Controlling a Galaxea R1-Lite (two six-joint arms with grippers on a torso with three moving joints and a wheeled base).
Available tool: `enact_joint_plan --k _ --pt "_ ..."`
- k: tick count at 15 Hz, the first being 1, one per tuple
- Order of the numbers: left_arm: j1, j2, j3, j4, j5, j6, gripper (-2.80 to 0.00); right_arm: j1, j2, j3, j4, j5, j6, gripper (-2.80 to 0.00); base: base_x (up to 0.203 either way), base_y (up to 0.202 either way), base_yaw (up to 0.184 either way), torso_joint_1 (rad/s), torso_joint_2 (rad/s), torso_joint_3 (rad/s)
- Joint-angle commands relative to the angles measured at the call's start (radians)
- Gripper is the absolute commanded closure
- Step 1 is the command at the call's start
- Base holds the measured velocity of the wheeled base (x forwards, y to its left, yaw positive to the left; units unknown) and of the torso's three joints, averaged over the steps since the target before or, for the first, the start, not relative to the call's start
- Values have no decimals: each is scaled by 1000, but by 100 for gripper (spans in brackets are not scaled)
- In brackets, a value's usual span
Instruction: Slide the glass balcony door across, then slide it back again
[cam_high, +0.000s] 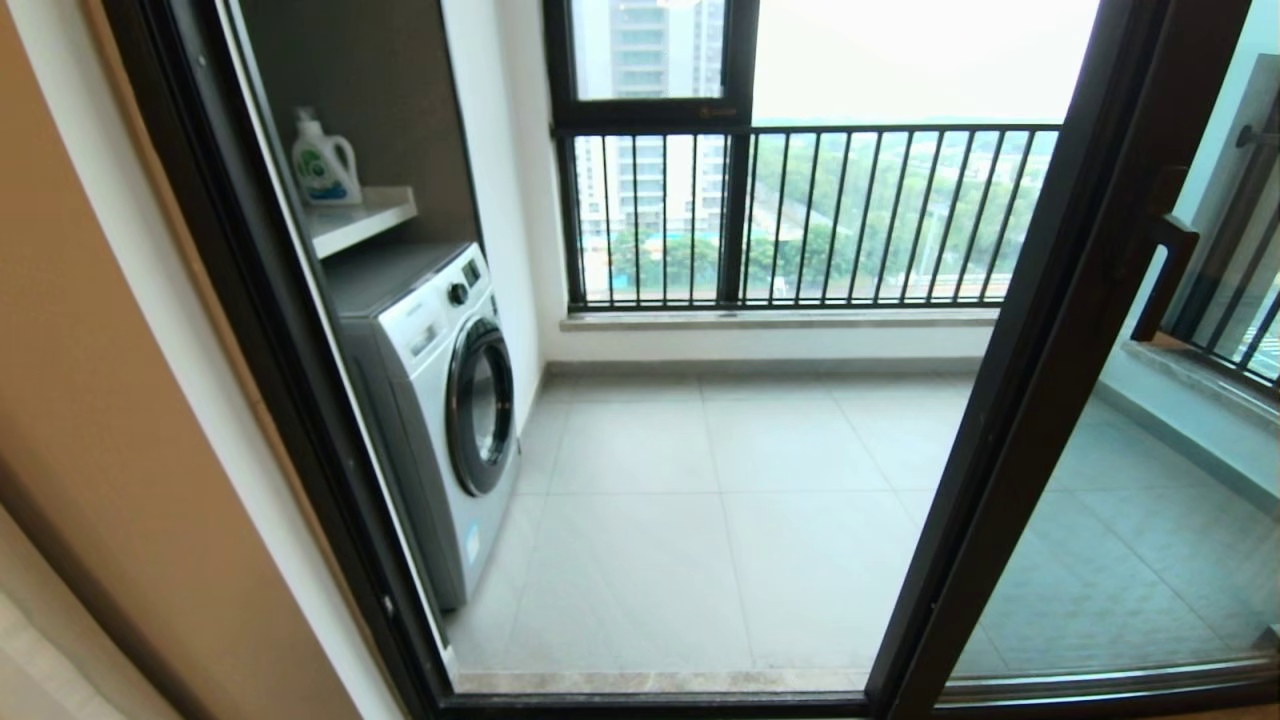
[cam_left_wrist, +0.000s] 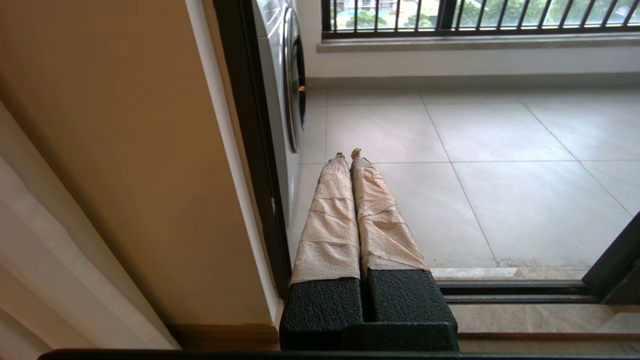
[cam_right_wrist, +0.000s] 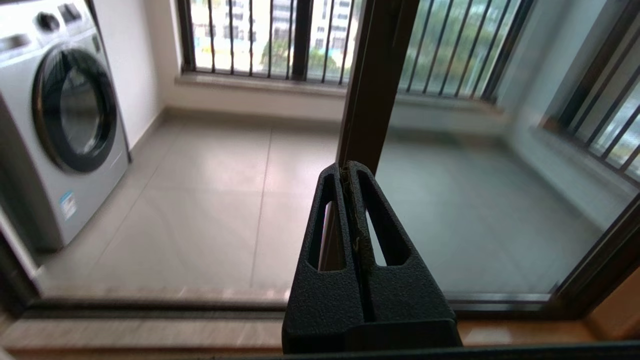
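One door (cam_high: 1010, 400) concerns the task: a tall glass pane in a slim dark frame, seen at the right of the head view, its leading upright slanting from upper right to bottom centre, with the opening to the balcony floor (cam_high: 720, 520) left of it. Its bar handle (cam_high: 1160, 275) shows at the right edge, on the far side of that upright. The door is judged heavy and stiff, running on the bottom track (cam_left_wrist: 515, 292); the glass is fragile and slippery, so force is better put on the metal upright or the handle, pushed level along the track. The right gripper (cam_right_wrist: 350, 172) is seen in its wrist view at frame centre, fingers closed on nothing, tips just before the upright; contact cannot be told. The left gripper (cam_left_wrist: 348, 155), fingers (cam_left_wrist: 330, 215) wrapped in tan tape and closed empty, hangs near the fixed jamb (cam_left_wrist: 250, 150) beside the washer (cam_high: 440, 400), at centre left of its view.
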Motion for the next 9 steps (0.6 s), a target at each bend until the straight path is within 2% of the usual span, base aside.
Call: enact_joint_plan --k 1,3,5,7,8,9 --pt "0 1 0 0 0 0 0 6 -77 147 28 9 39 0 0 0 0 0 0 0" --pt "0 1 0 0 0 0 0 7 -75 351 -80 13 45 0 0 0 0 0 0 0" --pt "0 1 0 0 0 0 0 7 -74 599 -309 7 46 0 0 0 0 0 0 0" --pt "0 1 0 0 0 0 0 8 -73 836 -599 10 48 0 0 0 0 0 0 0" --pt "0 1 0 0 0 0 0 8 -73 899 -716 16 40 0 0 0 0 0 0 0" --pt "0 1 0 0 0 0 0 8 -73 926 -761 26 24 0 0 0 0 0 0 0"
